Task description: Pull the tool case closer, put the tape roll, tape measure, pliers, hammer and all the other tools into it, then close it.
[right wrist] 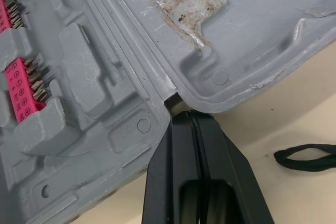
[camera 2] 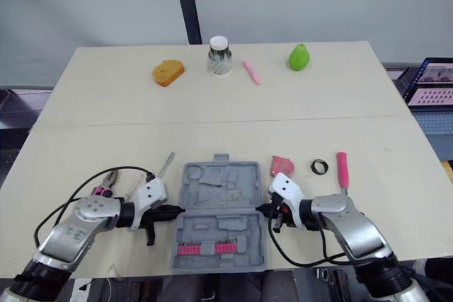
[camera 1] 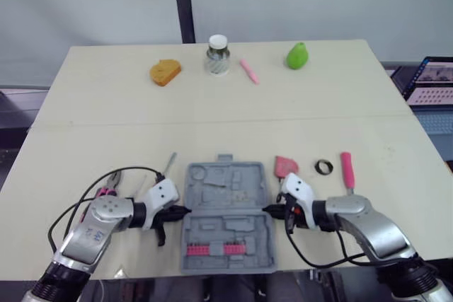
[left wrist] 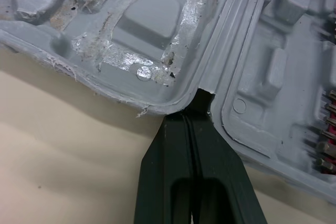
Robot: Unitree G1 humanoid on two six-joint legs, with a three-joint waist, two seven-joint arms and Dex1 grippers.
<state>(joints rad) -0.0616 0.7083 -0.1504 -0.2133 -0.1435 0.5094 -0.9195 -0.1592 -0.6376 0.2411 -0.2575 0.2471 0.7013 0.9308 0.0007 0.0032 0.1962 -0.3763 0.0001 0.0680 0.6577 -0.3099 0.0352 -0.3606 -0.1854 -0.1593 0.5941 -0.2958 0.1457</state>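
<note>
The grey tool case (camera 1: 226, 213) lies open and flat near the table's front edge, with pink bit strips (camera 1: 212, 249) in its near half. My left gripper (camera 1: 185, 211) is shut, its tips pressed into the hinge notch on the case's left side (left wrist: 202, 100). My right gripper (camera 1: 267, 209) is shut too, and touches the hinge notch on the right side (right wrist: 184, 114). Pink-handled pliers (camera 1: 106, 190) lie partly behind my left arm. A thin metal tool (camera 1: 170, 163) lies left of the case. Right of it lie a pink tape measure (camera 1: 286, 166), a black tape roll (camera 1: 323, 167) and a pink-handled tool (camera 1: 347, 170).
At the table's back stand an orange sponge (camera 1: 165, 72), a jar with a white lid (camera 1: 218, 55), a pink marker (camera 1: 249, 71) and a green pear (camera 1: 298, 55). A laptop (camera 1: 432, 79) sits off the table's right side. Black cables loop beside both wrists.
</note>
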